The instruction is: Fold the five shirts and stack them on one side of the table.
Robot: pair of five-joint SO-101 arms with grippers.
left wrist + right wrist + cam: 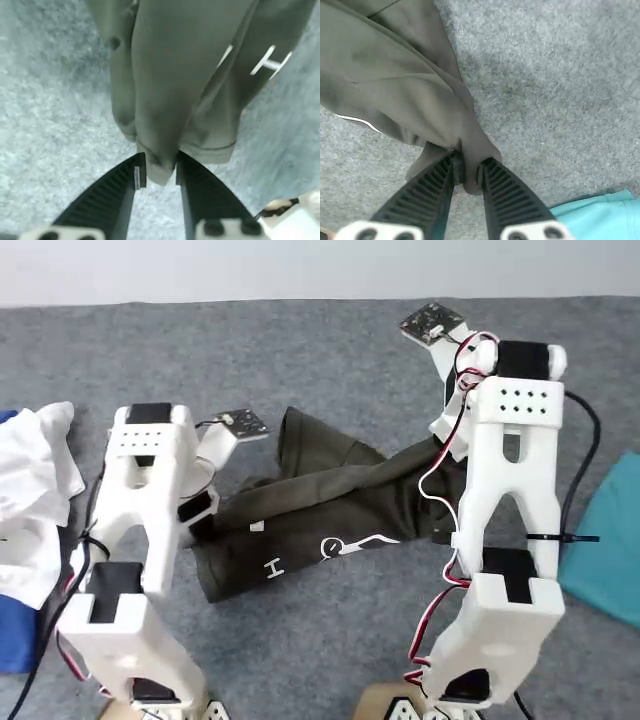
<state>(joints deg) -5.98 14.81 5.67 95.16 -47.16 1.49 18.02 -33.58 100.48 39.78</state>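
Observation:
A dark olive shirt [320, 515] with white print is stretched across the middle of the grey table between both arms. My left gripper [160, 172] is partly open around the shirt's [190, 75] bunched left edge; in the high view that gripper [203, 508] sits at the cloth's left end. At the shirt's right end my right gripper [468, 170] is shut on a pinched fold of the shirt [395, 85]; the right arm [510, 470] hides this grip in the high view.
A white shirt [35, 480] lies crumpled over a blue one [20, 640] at the table's left edge. A teal shirt [615, 550] lies at the right edge, its corner [600, 215] close to my right gripper. Grey tabletop [300, 350] stretches behind.

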